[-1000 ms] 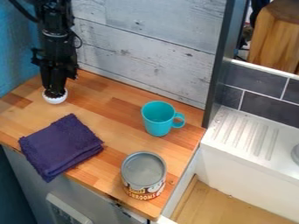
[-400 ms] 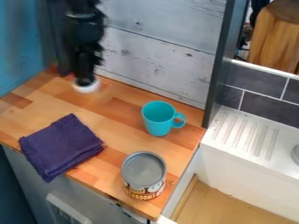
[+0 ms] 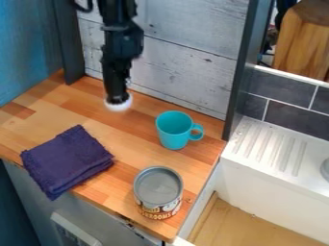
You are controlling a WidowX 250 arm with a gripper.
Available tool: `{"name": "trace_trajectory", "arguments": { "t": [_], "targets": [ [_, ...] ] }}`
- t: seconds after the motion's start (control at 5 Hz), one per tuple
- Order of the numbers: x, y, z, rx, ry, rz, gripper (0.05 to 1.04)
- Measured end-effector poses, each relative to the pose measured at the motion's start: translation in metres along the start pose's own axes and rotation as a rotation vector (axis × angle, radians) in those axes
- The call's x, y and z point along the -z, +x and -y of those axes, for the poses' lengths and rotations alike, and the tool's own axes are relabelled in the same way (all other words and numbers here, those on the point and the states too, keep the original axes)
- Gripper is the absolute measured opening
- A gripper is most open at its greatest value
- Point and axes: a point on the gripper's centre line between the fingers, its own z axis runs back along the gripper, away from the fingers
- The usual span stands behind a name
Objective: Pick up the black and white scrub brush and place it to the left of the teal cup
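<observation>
White, small and rounded: one object, held at the lower tip of the black hand. Smooth, pale surface; no writing legible on it; exact kind unclear, its top covered by the hand. Placed above the worktop, near the back edge, left of the mug and well apart from it; contact with the wood cannot be told. Hand: clamped on the white object, pointing down, arm entering from the top edge.

Tin can: one, upright, near right corner of the worktop. Flat grey metal top with a raised rim. Wraparound label in dark, white and orange-brown, bearing bold pale capital letters and a pale picture beside them.

Mug: one, plain turquoise, upright, open end up, handle to the right. Near the far right corner of the worktop; no label seen on it.

Cloth: one, dark purple, folded in layers, edges rough. Lies at the front edge, left of the can, partly hanging over.

Surroundings: grey-white plank wall behind; white ribbed drainer at right; dark grey tiles above it; brown wooden block, top right.
</observation>
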Motion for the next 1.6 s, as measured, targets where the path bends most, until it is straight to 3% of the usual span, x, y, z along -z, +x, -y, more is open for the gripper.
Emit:
{"name": "trace_trajectory", "arguments": {
  "t": [0.2,0.4,0.8,1.0,1.2,1.4,1.6],
  "targets": [
    [0.015,0.001,-0.004,-0.006,-0.002,-0.034,0.239],
    [0.028,0.005,-0.008,-0.033,-0.002,-0.032,0.239],
    [0.033,0.005,-0.002,-0.044,0.015,-0.027,0.28],
    [0.036,-0.001,0.004,-0.075,0.004,-0.037,0.561],
    [0.007,0.0,0.013,-0.111,0.005,0.049,0.86],
    [-0.04,-0.006,0.02,-0.143,0.056,0.133,1.011],
    [-0.044,-0.005,0.037,-0.169,0.045,0.123,1.005]
  ]
}}
